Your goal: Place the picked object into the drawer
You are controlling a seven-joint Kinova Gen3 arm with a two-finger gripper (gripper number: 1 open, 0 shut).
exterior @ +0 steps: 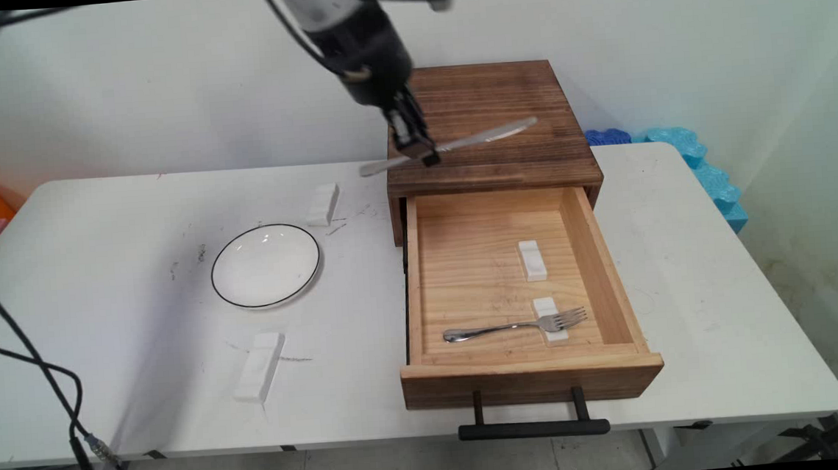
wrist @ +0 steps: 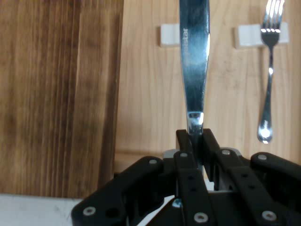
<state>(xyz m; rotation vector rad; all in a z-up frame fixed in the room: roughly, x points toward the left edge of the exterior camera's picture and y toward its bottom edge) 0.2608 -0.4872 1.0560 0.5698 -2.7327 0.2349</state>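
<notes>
My gripper point(exterior: 419, 152) point(wrist: 195, 136) is shut on a silver table knife point(exterior: 489, 136) point(wrist: 194, 56) and holds it level in the air above the dark top of the wooden drawer box point(exterior: 506, 103) point(wrist: 56, 94). The blade points right in the main view. Below it the drawer point(exterior: 466, 276) point(wrist: 146, 94) is pulled out. Inside lie a silver fork point(exterior: 517, 325) point(wrist: 269, 70), its tines on a white rest point(exterior: 551, 321) point(wrist: 249, 36), and a second white rest point(exterior: 533, 260) point(wrist: 168, 35) with nothing on it.
A white plate with a black rim point(exterior: 265, 265) sits left of the drawer. Two white rests lie on the table, one behind the plate point(exterior: 323, 203), one in front point(exterior: 259, 365). Blue foam point(exterior: 702, 163) lies at the back right. Black cables point(exterior: 45, 379) hang at the left.
</notes>
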